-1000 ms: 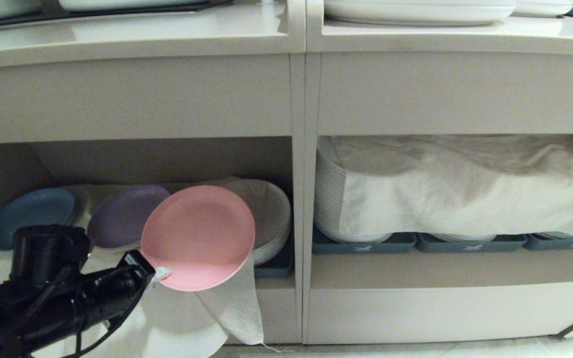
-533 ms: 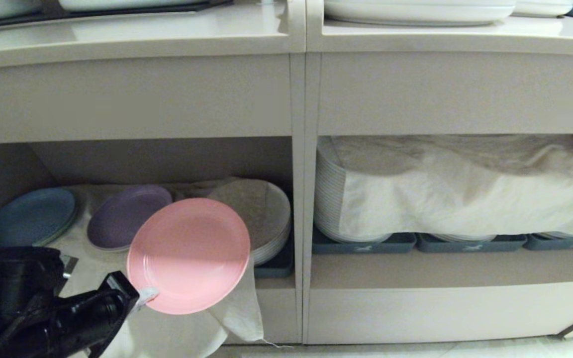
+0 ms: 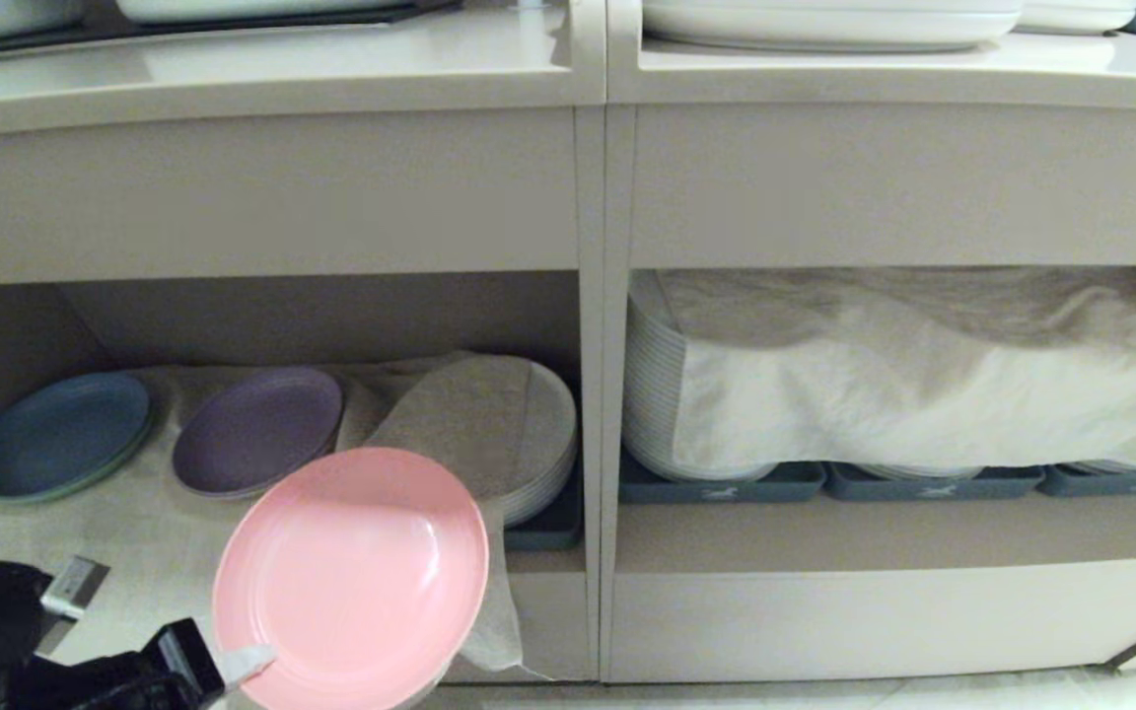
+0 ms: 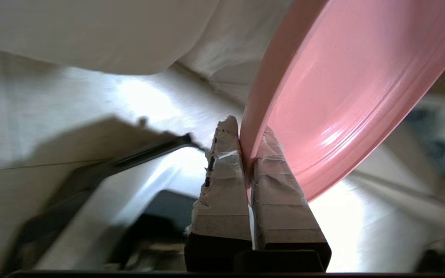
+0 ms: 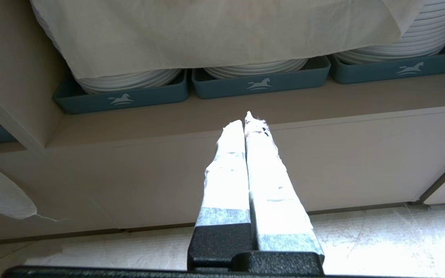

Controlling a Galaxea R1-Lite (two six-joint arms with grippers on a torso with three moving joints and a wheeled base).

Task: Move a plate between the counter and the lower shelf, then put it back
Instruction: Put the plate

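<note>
**Pink plate held out in front of the lower shelf**

I have the left claw [image 3: 243,663] low at the near left, its taped fingers [image 4: 222,181] pinched tight on the rim of the plate [image 3: 351,577]. The plate tilts up toward me, its face showing, clear of the white cloth [image 3: 134,552] that drapes over the front edge of the lower shelf [image 3: 548,582]. From my head view I think the plate sits just forward of the shelf opening rather than inside it, though depth is hard to judge. Farther in, on the cloth, lie a blue plate [image 3: 60,434] at the left and a purple plate [image 3: 257,429] beside it, with a cloth-covered stack [image 3: 499,434] to the right. The counter [image 3: 262,69] runs across above. My right claw [image 5: 247,123] is closed on nothing, pointing at the right cubby's grey-blue trays [image 5: 261,83].
</note>
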